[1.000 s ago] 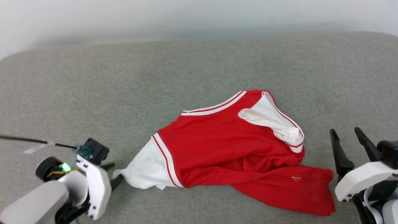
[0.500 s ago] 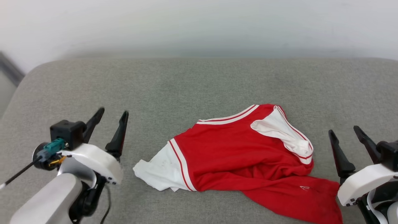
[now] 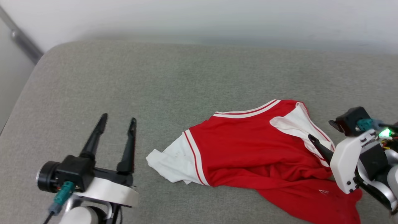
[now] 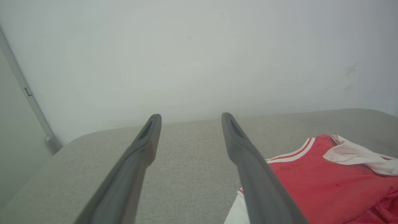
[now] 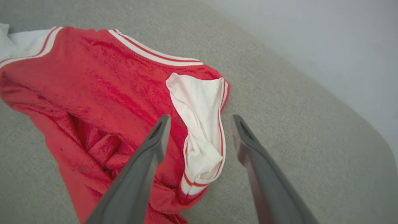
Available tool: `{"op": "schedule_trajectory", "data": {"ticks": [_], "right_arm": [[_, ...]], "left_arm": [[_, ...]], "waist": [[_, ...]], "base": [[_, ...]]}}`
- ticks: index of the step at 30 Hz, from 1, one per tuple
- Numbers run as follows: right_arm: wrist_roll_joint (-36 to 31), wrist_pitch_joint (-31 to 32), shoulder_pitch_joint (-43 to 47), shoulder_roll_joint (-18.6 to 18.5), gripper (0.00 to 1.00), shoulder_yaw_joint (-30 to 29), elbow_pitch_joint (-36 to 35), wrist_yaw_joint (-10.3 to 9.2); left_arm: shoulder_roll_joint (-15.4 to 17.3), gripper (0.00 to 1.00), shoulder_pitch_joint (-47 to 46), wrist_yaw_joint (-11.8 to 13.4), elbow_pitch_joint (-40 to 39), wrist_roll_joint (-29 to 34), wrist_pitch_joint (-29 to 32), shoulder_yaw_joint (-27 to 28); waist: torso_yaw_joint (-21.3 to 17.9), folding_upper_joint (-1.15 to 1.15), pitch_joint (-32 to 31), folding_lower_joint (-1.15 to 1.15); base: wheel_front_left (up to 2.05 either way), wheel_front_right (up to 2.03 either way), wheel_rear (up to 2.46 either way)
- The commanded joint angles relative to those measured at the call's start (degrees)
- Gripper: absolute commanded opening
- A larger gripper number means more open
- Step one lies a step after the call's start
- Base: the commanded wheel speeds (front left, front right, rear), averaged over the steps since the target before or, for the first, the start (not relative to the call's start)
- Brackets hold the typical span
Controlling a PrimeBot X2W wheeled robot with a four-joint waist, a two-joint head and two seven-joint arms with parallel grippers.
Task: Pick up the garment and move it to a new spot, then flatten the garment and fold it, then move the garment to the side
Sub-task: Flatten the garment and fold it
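Grey woven cushion [image 3: 155,77] bears crumpled red garment [image 3: 248,140].

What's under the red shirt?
The red shirt lies crumpled on the grey cushion. Cushion shows all round its edges; anything beneath its folds, and its lower face, is covered.

No words or numbers can be read. The only mark is a small white emblem [image 3: 323,192], roughly triangular, on the red fabric of the jersey-style T-shirt [image 3: 248,146] near its crumpled lower edge in the head view. It is too small to make out as letters or a brand.
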Motion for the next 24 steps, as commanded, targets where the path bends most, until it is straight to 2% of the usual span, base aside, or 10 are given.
{"op": "schedule_trajectory", "data": {"ticks": [1, 4, 8, 16, 17, 18, 19, 24], "right_arm": [[1.5, 2.3, -3.0, -1.7, 1.00, 2.4, 2.0, -0.03], [3.4, 5.5, -7.3, -3.5, 1.00, 6.4, 5.6, -0.02], [4.0, 6.6, -11.8, -5.0, 1.00, 11.1, 11.1, -0.03], [5.1, 3.9, -15.2, -4.0, 1.00, 13.9, 19.6, -0.02], [5.4, 3.4, -15.5, -3.9, 0.49, 14.0, 20.3, -0.02], [5.6, 2.7, -15.7, -3.7, 0.04, 13.8, 21.1, -0.03], [6.0, 2.3, -15.7, -3.6, 0.00, 13.7, 21.7, -0.03], [7.8, -0.7, -14.7, -2.0, 0.00, 12.2, 22.3, -0.02]], "left_arm": [[-1.9, 1.00, 0.7, -0.9, 0.2, 1.5, -0.1, 0.2], [-4.5, 1.00, 0.4, -2.5, 1.0, 3.9, -0.1, 0.5], [-7.6, 1.00, -0.7, -5.1, 2.4, 6.3, -0.1, 0.4], [-11.3, 1.00, -1.0, -8.3, 5.1, 8.5, -0.1, 2.1], [-11.6, 1.00, -0.9, -8.7, 5.4, 8.8, -0.1, 2.4], [-11.8, 1.00, -0.9, -9.1, 5.6, 9.1, -0.1, 2.7], [-12.0, 1.00, -0.7, -9.3, 5.9, 9.4, -0.1, 3.1], [-13.0, 1.00, 0.3, -10.6, 7.0, 10.3, -0.1, 5.1]], "waist": [[2.2, 0.00, 2.1, 0.00], [4.1, 0.00, 3.7, 0.00], [6.3, 0.00, 5.8, 0.00], [8.3, 0.00, 7.5, 0.00], [8.3, 0.00, 7.6, 0.00], [8.3, 0.00, 7.7, 0.00], [8.2, 0.00, 7.6, 0.00], [6.3, 0.00, 5.8, 0.00]], "base": [[0.00, 0.00, 0.00], [0.00, 0.00, 0.00], [0.00, 0.00, 0.00], [0.00, 0.00, 0.00], [0.00, 0.00, 0.00], [0.00, 0.00, 0.00], [0.00, 0.00, 0.00], [0.00, 0.00, 0.00]]}}
